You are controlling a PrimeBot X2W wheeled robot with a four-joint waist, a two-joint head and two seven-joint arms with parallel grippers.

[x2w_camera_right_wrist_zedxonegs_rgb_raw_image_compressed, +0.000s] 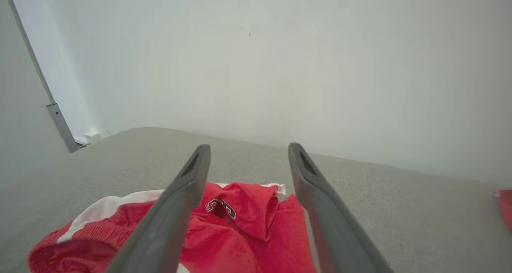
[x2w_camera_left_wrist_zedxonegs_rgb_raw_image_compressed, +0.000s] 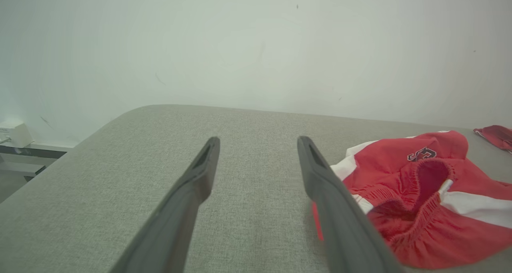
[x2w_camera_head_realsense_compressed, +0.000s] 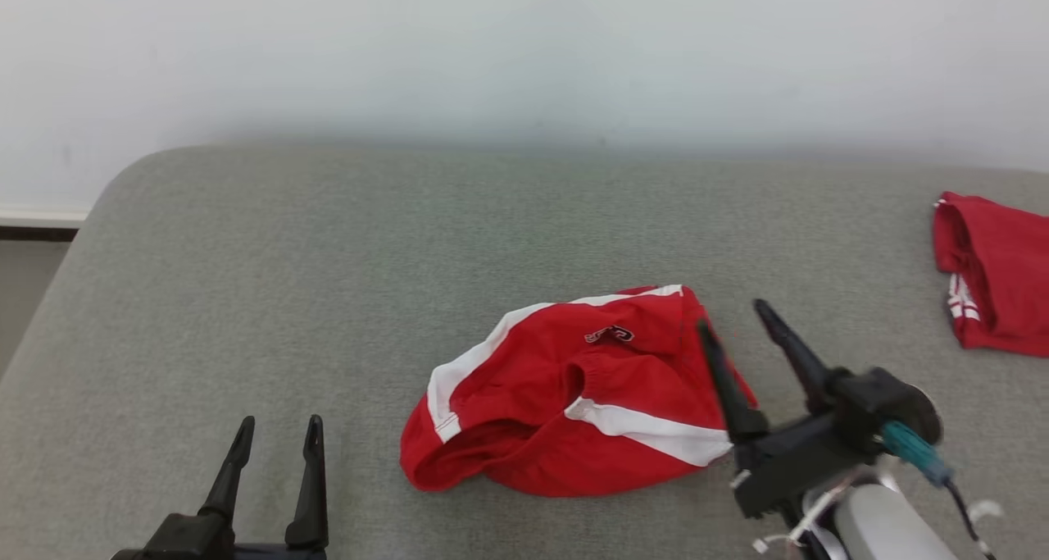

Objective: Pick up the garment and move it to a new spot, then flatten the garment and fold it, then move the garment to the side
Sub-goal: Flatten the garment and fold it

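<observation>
Grey fabric worktop [x2w_camera_head_realsense_compressed: 246,298], plain wall behind. Garment [x2w_camera_head_realsense_compressed: 574,396], red shorts with white stripes, sits crumpled near centre with the waistband gaping toward the robot; not lifted yet. Second red piece [x2w_camera_head_realsense_compressed: 996,273] lies well apart at the right edge, probably not this step's target. Right gripper [x2w_camera_head_realsense_compressed: 731,314] hovers over the garment's right edge, fingers spread wide and empty; not lined up for the pick. Left gripper [x2w_camera_head_realsense_compressed: 280,421] is low left, clear of the cloth, fingers apart and empty, likely reserved for flattening.

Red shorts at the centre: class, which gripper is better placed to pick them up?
Right. The right gripper, open, is at the shorts' edge; the left gripper sits apart.
</observation>
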